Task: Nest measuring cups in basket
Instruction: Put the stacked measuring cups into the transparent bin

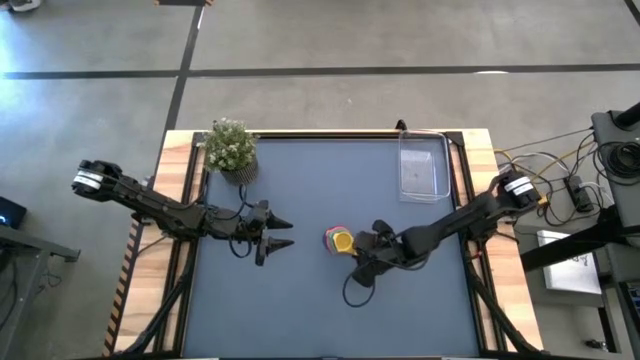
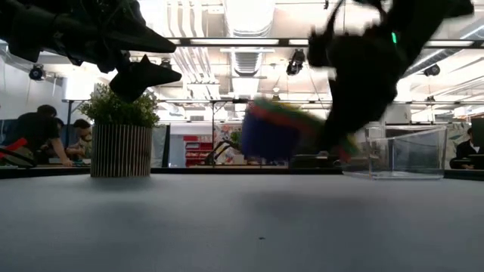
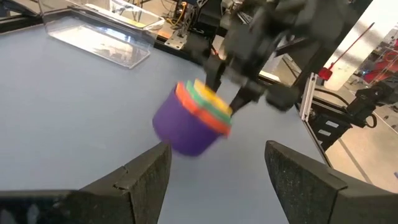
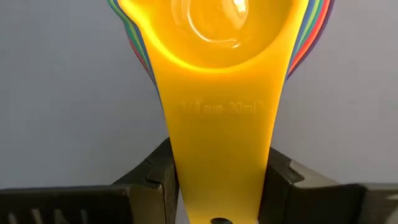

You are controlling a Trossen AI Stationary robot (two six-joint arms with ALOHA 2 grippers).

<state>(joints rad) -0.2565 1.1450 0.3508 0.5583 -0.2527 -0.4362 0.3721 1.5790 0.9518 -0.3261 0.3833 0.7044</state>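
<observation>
The measuring cups sit nested in one stack (image 1: 340,240), purple outermost and yellow innermost, at the table's middle. In the low view the stack (image 2: 276,128) hangs above the tabletop, tilted. My right gripper (image 1: 366,246) is shut on the stack's handles from the right. My left gripper (image 1: 285,233) hovers open left of the stack, touching nothing; its wrist view looks at the stack (image 3: 193,115) between its fingers. The clear basket (image 1: 424,167) stands on its base near the table's far right corner, with nothing showing inside. My right gripper (image 4: 217,183) pinches the stacked flat handles between its two fingers, the yellow handle (image 4: 217,143) on top, one finger (image 4: 155,177) at each long edge. It comes from the table's right, slanting down, fingers along the handles. The stack is lifted clear, bowls pointing left and tilted.
A small potted plant (image 1: 231,148) stands at the far left corner of the table. Wooden rails and cables run along the table's right edge (image 1: 480,190). Bare grey tabletop lies between the stack and the basket (image 3: 99,34). People sit in the room beyond the table.
</observation>
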